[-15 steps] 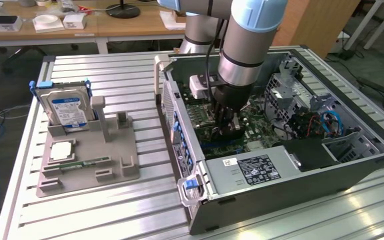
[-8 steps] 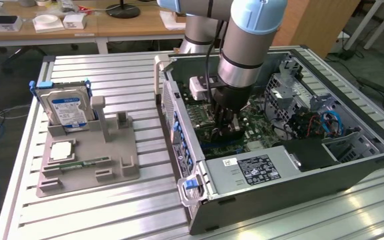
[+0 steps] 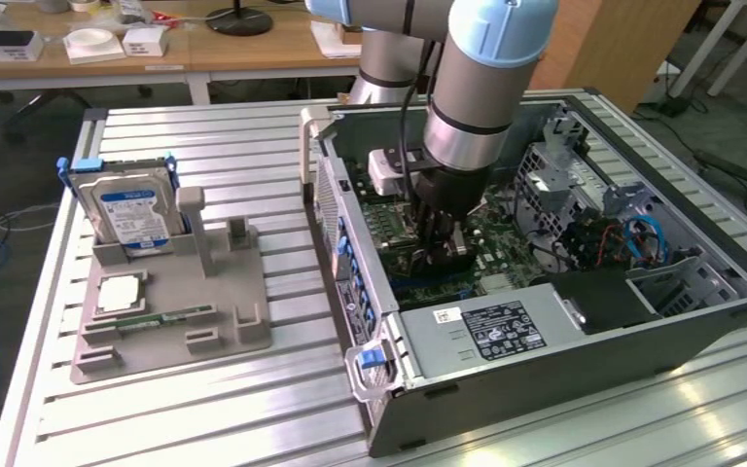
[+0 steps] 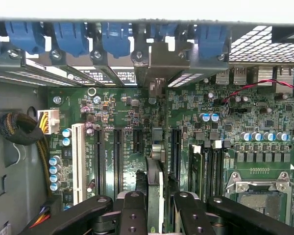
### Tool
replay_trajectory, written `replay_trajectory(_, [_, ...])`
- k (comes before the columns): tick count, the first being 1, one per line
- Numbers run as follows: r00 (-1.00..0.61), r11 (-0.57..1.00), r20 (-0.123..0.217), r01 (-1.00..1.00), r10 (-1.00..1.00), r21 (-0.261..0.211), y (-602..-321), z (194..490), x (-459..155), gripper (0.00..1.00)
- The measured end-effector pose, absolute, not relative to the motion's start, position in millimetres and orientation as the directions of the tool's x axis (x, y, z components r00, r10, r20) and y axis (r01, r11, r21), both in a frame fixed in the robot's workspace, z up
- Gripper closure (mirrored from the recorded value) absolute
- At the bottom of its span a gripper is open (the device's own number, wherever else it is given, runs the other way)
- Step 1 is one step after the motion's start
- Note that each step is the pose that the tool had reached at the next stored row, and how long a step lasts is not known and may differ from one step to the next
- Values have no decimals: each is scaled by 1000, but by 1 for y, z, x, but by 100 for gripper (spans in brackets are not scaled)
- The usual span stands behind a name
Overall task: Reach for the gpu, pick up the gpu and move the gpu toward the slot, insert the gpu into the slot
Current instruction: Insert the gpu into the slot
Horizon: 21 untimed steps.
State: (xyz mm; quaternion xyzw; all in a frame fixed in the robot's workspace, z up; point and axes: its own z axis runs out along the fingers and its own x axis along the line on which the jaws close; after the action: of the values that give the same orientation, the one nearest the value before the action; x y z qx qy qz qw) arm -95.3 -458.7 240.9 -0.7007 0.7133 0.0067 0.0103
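Tool clamped on the gpu, held edge-on above the motherboard, its bracket toward the case's rear wall at 12 o'clock.

exterior: high, angled down, far | wrist: close, facing motherboard | shared: motherboard

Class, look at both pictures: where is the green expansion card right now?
The thin green expansion card with a silvery end bracket stands on edge between the black gripper fingers, inside the open grey computer case, just over the green motherboard among its black slots.
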Motion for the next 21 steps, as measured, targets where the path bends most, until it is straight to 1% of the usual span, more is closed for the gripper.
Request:
replay_trajectory(5, [-18,18,-24,-1000,-1000,-5,-459,241,-96,74])
replay_trajectory(10, [-17,17,-23,-1000,-1000,-5,-459,234,-97,74])
replay_trajectory(21, [-17,17,-25,-1000,-1000,-5,-459,233,-97,74])
